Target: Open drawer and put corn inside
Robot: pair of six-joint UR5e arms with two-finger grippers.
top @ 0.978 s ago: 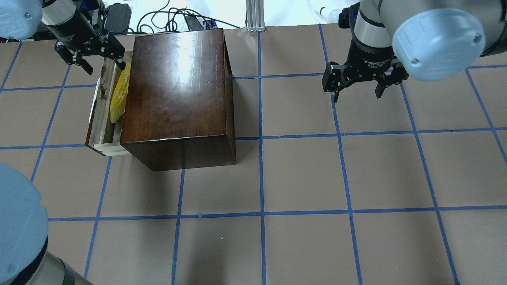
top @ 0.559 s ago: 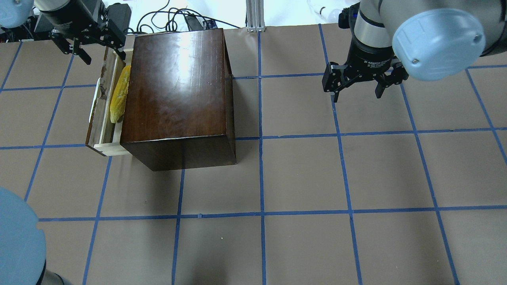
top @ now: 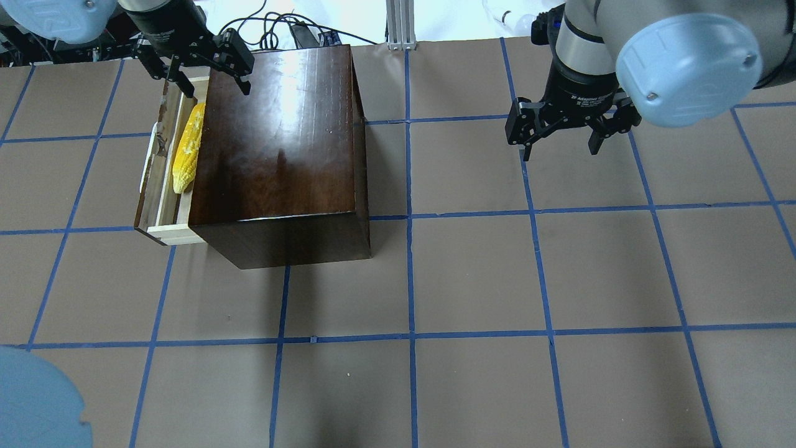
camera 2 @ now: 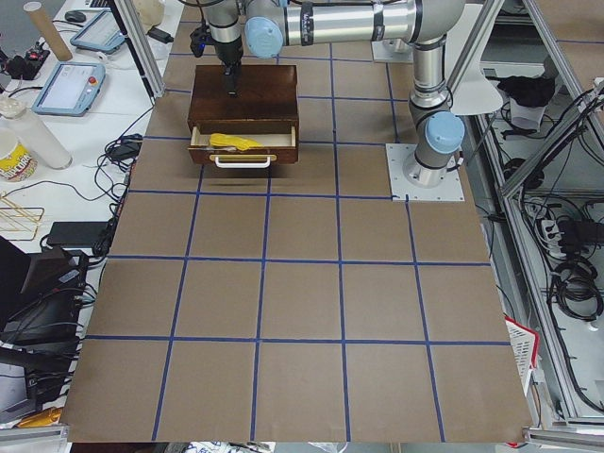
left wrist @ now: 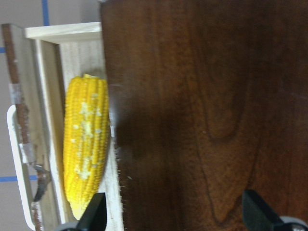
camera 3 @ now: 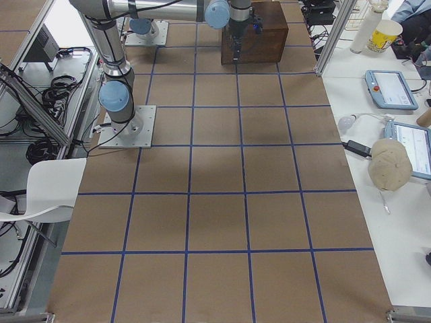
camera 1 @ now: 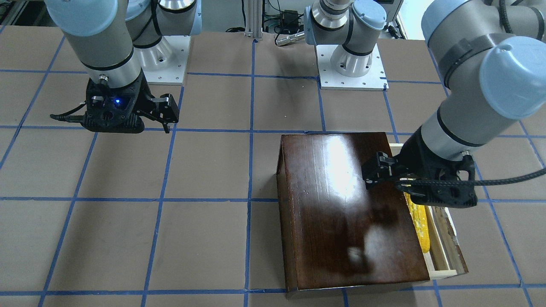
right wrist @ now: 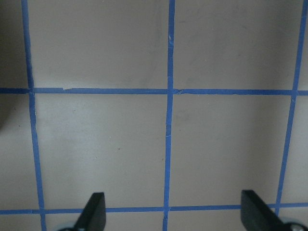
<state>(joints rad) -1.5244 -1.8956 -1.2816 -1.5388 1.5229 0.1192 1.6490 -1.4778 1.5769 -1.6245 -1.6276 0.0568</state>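
Dark wooden box near worktop edge opposite robot bases, toward robot's left end. Drawer pulled out, corn lying lengthwise inside. Left gripper above box-drawer junction, jaws spread. Right gripper over bare worktop.

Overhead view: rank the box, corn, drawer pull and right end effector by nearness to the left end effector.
1. box, directly beneath
2. corn, left of the box
3. drawer pull, outer left
4. right end effector, far right

Blue tape lines grid the brown table cover. Black cables, perhaps with a power brick, crowd the upper left.
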